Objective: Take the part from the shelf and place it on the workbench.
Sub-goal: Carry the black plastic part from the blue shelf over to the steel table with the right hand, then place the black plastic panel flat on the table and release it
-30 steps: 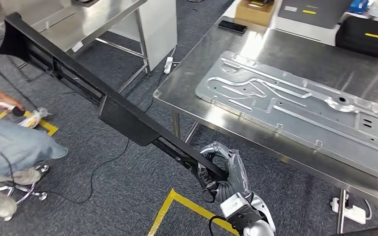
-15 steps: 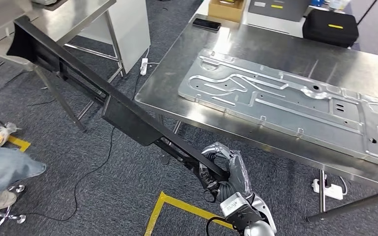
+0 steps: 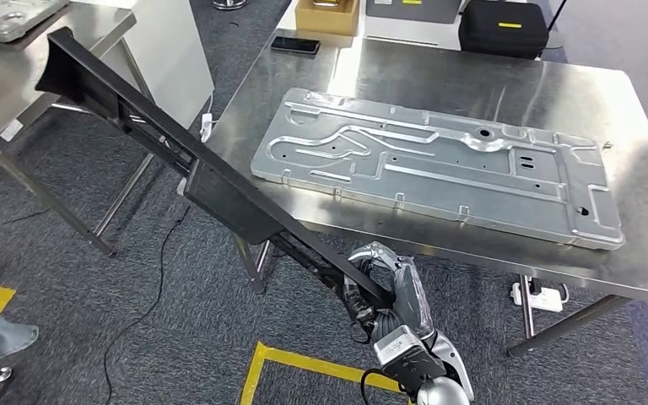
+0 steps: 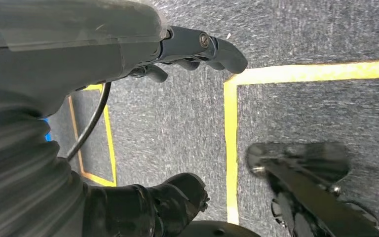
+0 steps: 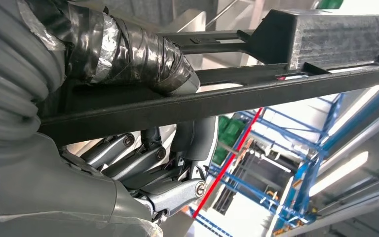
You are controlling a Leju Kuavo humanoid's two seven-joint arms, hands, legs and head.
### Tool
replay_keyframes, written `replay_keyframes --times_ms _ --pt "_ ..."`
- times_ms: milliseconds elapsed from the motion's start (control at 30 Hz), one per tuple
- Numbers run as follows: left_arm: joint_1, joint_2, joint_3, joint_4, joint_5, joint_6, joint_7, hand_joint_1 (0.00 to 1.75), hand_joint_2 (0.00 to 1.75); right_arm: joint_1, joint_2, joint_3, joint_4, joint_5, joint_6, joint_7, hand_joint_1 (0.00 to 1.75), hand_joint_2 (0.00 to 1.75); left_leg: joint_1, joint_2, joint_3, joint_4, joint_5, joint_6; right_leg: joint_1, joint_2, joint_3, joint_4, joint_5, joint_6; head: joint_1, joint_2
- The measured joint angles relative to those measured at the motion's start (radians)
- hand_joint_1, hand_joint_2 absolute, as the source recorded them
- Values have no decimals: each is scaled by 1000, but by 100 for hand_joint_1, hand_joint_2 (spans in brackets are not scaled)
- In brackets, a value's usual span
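Head view | right robot hand [image 3: 386,291] grips long black part [image 3: 211,190] at its near end

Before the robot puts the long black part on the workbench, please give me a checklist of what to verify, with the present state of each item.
1. Right hand grips the long black part at its near end: ok.
2. Part is over the workbench: not ok, it crosses only the corner.
3. Free space on the bench: not ok, metal panel takes the middle.
4. Left hand holds nothing: ok.
5. Firmness of grip: cannot tell.
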Motion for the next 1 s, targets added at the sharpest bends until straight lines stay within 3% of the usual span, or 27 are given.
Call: replay_keyframes --times_ms 67,100,233,300,367,400,433,467,533,600,667,767,833,900,933,967,1000 --pt "-1 1 0 0 0 0 1 0 175 -1 0 0 0 10 -6 2 173 175 -1 -6 45 -118 57 5 2 6 -2 14 -11 9 0 0" --pt "-2 1 0 0 0 0 1 0 175 -1 0 1 1 15 -10 3 173 175 -2 -10 57 -150 66 8 3 8 -5 20 -15 14 1 0" --pt "-4 0 1 0 0 1 2 0 175 -1 -1 4 1 31 -22 11 173 175 -2 -9 62 -170 69 25 2 8 -13 31 -24 33 1 0" --pt "-4 -1 1 0 0 0 2 0 175 -2 -1 4 1 34 -25 11 173 175 3 -5 67 -178 73 35 -1 -2 -44 100 -65 46 2 0" --pt "-4 -1 1 0 -1 0 1 0 175 -2 -2 5 1 36 -28 11 173 175 3 -4 69 -179 72 38 -7 -10 -109 228 -121 58 2 0" --pt "-4 -1 2 0 -1 0 1 0 175 -1 -2 5 2 37 -30 11 173 175 3 -3 69 -179 71 38 -10 -12 -138 280 -135 61 3 0" --pt "-4 -1 2 0 -1 0 1 0 175 0 -3 5 3 38 -32 11 173 175 3 -2 71 -179 69 38 -13 -13 -151 297 -128 62 2 0" --pt "-4 -1 2 0 -1 0 1 0 175 0 -4 5 4 39 -34 12 173 175 3 -1 75 -179 67 37 -14 -14 -144 276 -102 62 3 0" --pt "-4 -1 3 0 -1 0 0 0 175 0 -5 5 4 41 -37 12 173 175 3 -1 85 -180 61 33 -14 -18 -82 144 -27 54 3 0" --pt "-4 -2 5 0 -2 0 0 0 175 -2 -5 6 4 42 -38 12 173 175 1 0 90 -181 56 25 -6 -23 -32 37 7 42 2 0" --pt "-5 -3 7 0 -2 -1 -1 0 175 -2 -5 6 3 43 -39 12 173 175 0 2 92 -185 54 14 1 -22 -22 15 3 33 2 0" --pt "-6 -3 8 0 -1 -1 -1 0 175 -2 -6 7 3 48 -43 13 173 175 0 4 89 -168 36 -2 -7 -18 -9 -5 7 15 1 0" --pt "-6 -3 9 0 -1 -1 -2 0 175 -3 -6 8 3 51 -47 13 173 175 1 1 45 -71 -16 -6 -8 -19 -2 -12 8 4 1 0" --pt "-5 -3 10 0 -1 -1 -2 0 175 -3 -6 9 4 53 -49 13 173 175 1 1 -24 59 -66 -10 -4 -18 -1 -10 5 -2 0 0" --pt "-4 -3 10 0 -1 -1 -2 0 175 -2 -6 10 6 53 -49 14 173 175 1 1 -45 91 -68 -11 -2 -17 -1 -8 3 -3 0 0" --pt "-3 -3 11 0 -1 0 -2 0 175 -2 -6 11 7 54 -49 14 173 175 1 1 -46 83 -48 -11 -1 -15 -1 -4 0 -3 0 0" --pt "-2 -3 11 0 -1 0 -2 0 175 -2 -6 12 8 54 -50 14 173 175 1 1 -28 36 -12 -9 -1 -13 0 0 -3 -2 0 0"
